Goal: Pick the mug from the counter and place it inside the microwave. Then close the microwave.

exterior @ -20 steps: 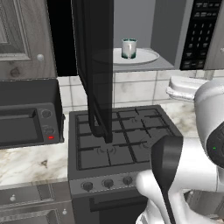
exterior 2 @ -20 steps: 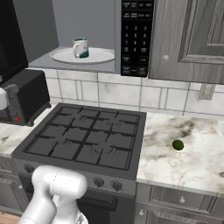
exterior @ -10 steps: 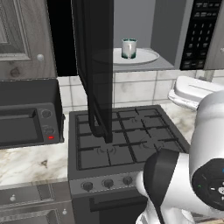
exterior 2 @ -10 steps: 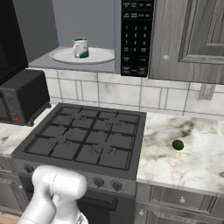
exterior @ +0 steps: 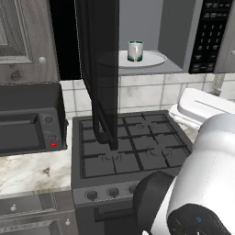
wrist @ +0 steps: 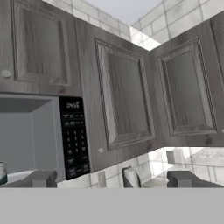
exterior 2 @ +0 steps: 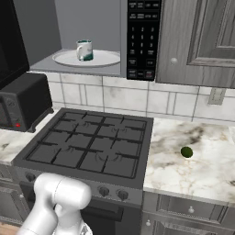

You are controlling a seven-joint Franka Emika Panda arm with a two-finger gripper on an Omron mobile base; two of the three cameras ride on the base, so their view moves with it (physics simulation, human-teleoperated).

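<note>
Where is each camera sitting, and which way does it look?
Left base view: behind the arm's left, looking over the stove at the open microwave; white arm lower right.
Right base view: behind its right, same stove and microwave; arm lower left.
Hand view: on the hand, facing the wall cabinets; open gripper below.
Shared: the mug inside.

- The mug [exterior 2: 84, 49], a white opaque cup with a teal-green lower part, is seen upright on the white round plate [exterior 2: 108, 58] inside the microwave [exterior 2: 143, 41].
- The microwave's dark tinted door [exterior: 98, 69] is swung wide open.
- The veined marble counter [exterior 2: 206, 160] is seen beside the stove.
</note>
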